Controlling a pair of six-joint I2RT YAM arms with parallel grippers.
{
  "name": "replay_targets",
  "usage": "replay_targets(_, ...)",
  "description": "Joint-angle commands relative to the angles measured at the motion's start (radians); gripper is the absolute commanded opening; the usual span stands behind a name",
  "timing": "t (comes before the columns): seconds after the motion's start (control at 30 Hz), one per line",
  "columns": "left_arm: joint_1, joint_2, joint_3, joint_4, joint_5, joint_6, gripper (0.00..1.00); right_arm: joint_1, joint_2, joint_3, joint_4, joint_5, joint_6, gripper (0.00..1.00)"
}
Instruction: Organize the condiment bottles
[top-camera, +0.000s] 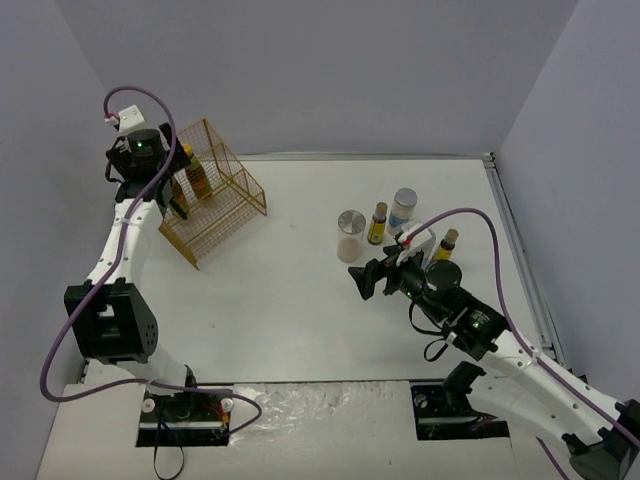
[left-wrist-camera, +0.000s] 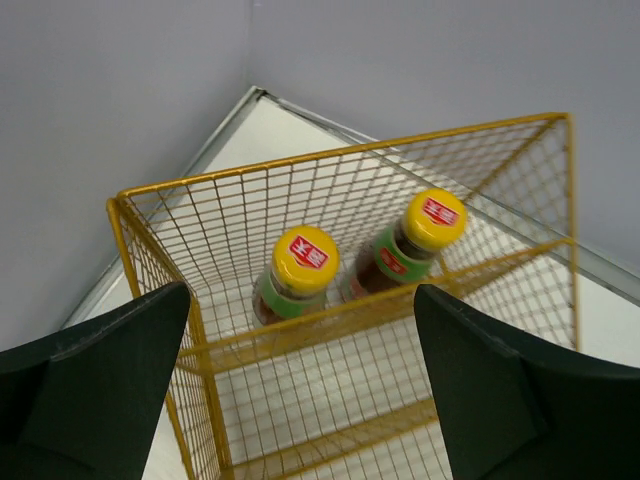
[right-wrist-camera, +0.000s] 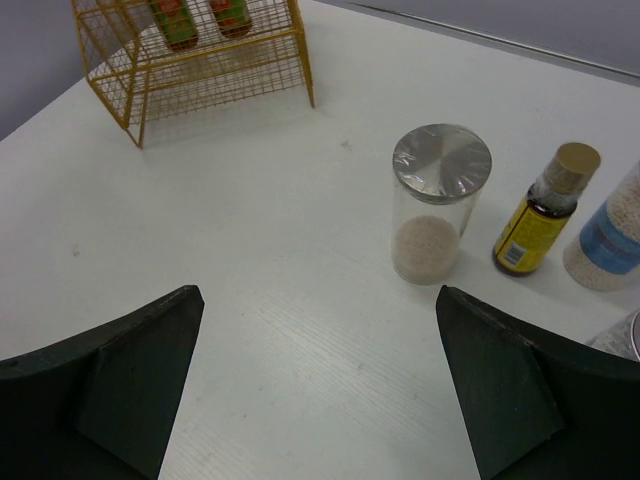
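Observation:
Two slim dark bottles with yellow caps (left-wrist-camera: 305, 262) (left-wrist-camera: 432, 220) stand side by side in the upper tier of the yellow wire rack (left-wrist-camera: 330, 160). My left gripper (left-wrist-camera: 310, 400) is open and empty, just above the rack's front; in the top view it (top-camera: 172, 195) hangs at the rack's left side. At the right stand a clear jar with a silver lid (right-wrist-camera: 440, 200), a slim bottle (right-wrist-camera: 548, 210) and a blue-label jar (right-wrist-camera: 610, 235). Another slim bottle (top-camera: 446, 243) stands further right. My right gripper (right-wrist-camera: 320, 390) is open and empty over bare table, short of the clear jar.
The wire rack (top-camera: 215, 195) sits at the table's far left near the wall corner. A metal rim (top-camera: 515, 250) runs along the table's right edge. Bare white table (top-camera: 290, 290) lies between the rack and the bottle group.

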Motion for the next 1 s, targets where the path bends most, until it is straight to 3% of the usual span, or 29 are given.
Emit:
replay_targets(0.0, -0.005, -0.234, 0.023, -0.128, 0.241, -0.011, 0.94, -0.009, 0.021, 0.081, -0.015, 0.177, 0.073, 0.99)
replay_targets(0.17, -0.019, -0.416, -0.163, -0.165, 0.559, 0.044, 0.97, -0.023, 0.059, 0.111, -0.058, 0.312, 0.114, 0.98)
replay_targets(0.27, -0.041, -0.513, -0.262, -0.176, 0.651, 0.076, 0.97, -0.048, 0.082, 0.126, -0.080, 0.350, 0.134, 0.99)
replay_targets(0.6, -0.206, -0.777, -0.599, -0.157, 0.600, 0.212, 0.97, -0.207, 0.184, 0.172, -0.100, 0.358, 0.138, 0.98)
replay_targets(0.97, -0.212, -0.840, -0.643, -0.155, 0.536, 0.204, 0.97, -0.219, 0.373, 0.223, 0.045, 0.146, 0.059, 0.94)
